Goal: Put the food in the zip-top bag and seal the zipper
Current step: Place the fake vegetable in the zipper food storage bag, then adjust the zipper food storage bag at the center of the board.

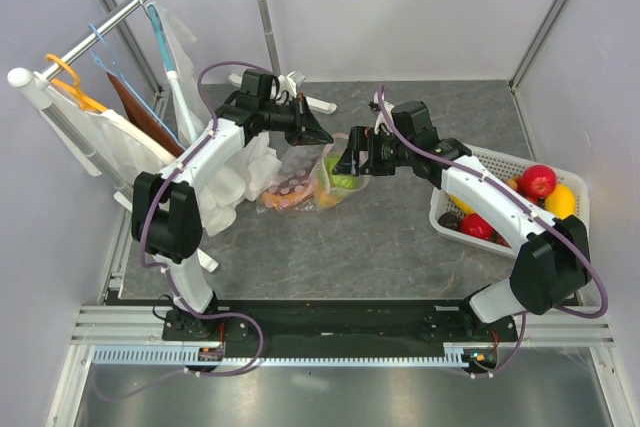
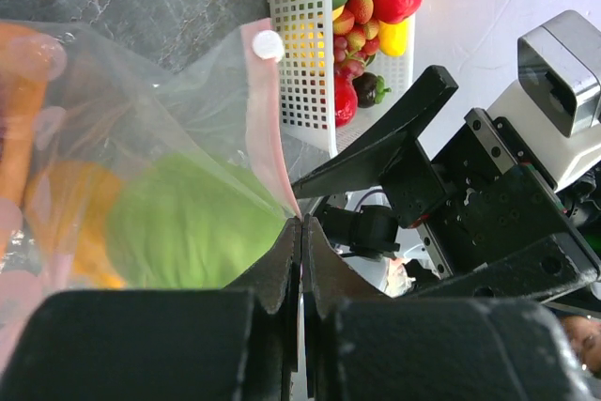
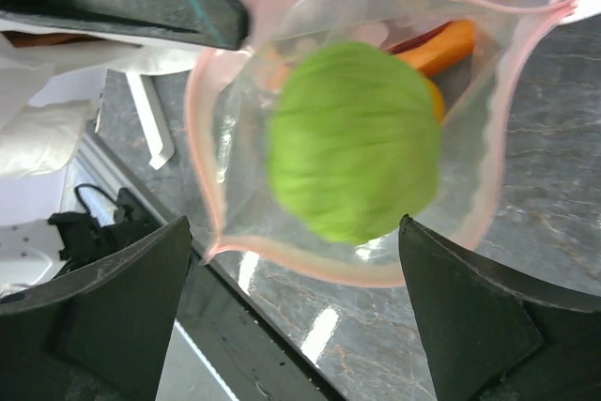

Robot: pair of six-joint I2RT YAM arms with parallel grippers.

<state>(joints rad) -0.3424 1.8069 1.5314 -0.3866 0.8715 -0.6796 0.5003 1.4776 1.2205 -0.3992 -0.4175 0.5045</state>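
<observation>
Between the shut fingers of the left gripper (image 2: 300,260) the zipper (image 2: 268,129) of the zip-top bag (image 3: 235,138) is pinched, its mouth gaping. Over that mouth the right gripper (image 3: 293,232) stands spread wide, holding nothing. Inside the bag lies the green cabbage (image 3: 355,143), on the table (image 1: 380,237), left of the white basket (image 1: 500,162)

Can't spot any readable text, labels, brands or numbers anywhere, tbh. Nothing legible on the zip-top bag (image 3: 235,176), just plain printed dots, and nothing on the white basket (image 2: 305,91) either.
</observation>
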